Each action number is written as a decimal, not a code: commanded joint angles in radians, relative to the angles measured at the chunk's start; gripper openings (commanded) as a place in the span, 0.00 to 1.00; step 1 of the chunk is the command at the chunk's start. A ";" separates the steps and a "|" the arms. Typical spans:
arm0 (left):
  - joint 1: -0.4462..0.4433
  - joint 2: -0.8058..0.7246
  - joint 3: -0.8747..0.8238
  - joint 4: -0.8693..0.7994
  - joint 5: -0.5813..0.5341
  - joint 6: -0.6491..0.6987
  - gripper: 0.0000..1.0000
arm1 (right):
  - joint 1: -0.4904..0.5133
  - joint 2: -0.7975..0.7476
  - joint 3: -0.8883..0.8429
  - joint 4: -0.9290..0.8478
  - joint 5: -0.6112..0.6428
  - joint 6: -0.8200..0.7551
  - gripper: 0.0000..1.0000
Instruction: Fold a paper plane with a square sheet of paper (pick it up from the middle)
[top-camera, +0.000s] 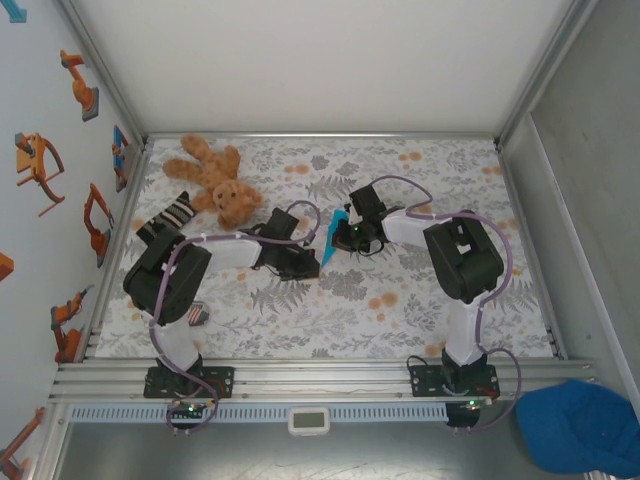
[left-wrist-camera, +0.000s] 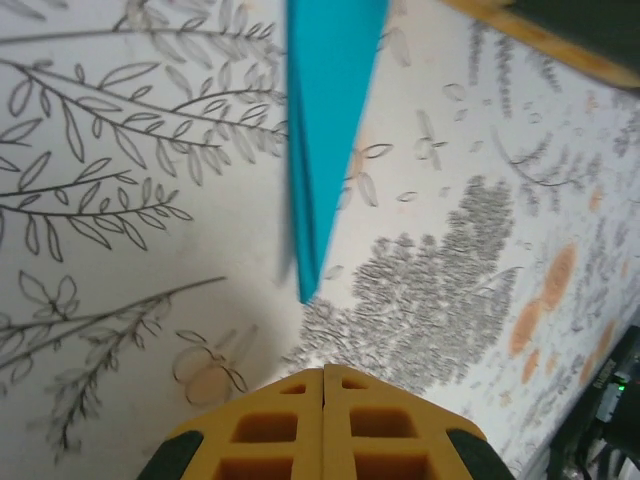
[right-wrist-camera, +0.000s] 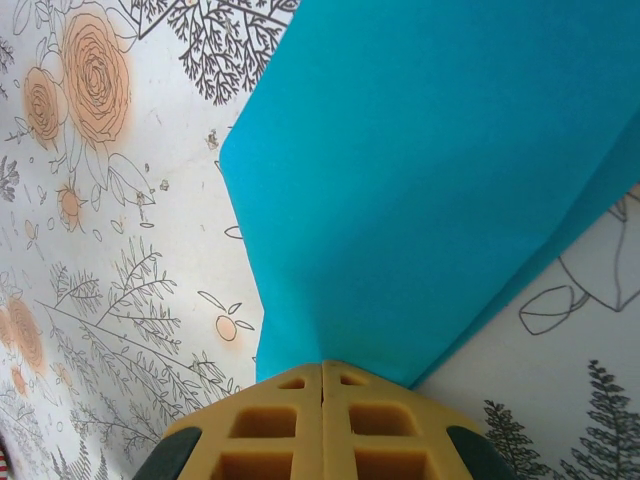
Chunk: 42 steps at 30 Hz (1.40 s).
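The cyan-blue sheet of paper (top-camera: 331, 240) is folded into a narrow, pointed paper plane shape and hangs above the middle of the floral table. My right gripper (top-camera: 346, 236) is shut on it. In the right wrist view the paper (right-wrist-camera: 430, 180) fans out from the closed yellow fingertips (right-wrist-camera: 322, 366), with a second layer along its lower right edge. My left gripper (top-camera: 306, 262) is shut and holds nothing. In the left wrist view the paper (left-wrist-camera: 325, 130) tapers to a sharp tip a short way beyond the left gripper (left-wrist-camera: 323, 372), apart from it.
A brown teddy bear (top-camera: 212, 180) lies at the back left of the table. A striped sock-like item (top-camera: 168, 218) sits beside the left arm. White walls close in the table on three sides. A darker blue cap (top-camera: 580, 425) lies off the table at the near right.
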 joint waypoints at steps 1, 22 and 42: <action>0.014 -0.076 0.007 0.028 -0.017 0.001 0.00 | -0.008 0.035 -0.028 -0.108 0.096 0.012 0.00; 0.004 0.203 0.170 0.193 -0.026 -0.125 0.00 | 0.006 -0.001 -0.058 -0.034 0.045 0.087 0.00; 0.005 0.225 0.134 0.068 -0.086 -0.079 0.00 | -0.031 -0.021 0.071 -0.095 0.108 -0.079 0.00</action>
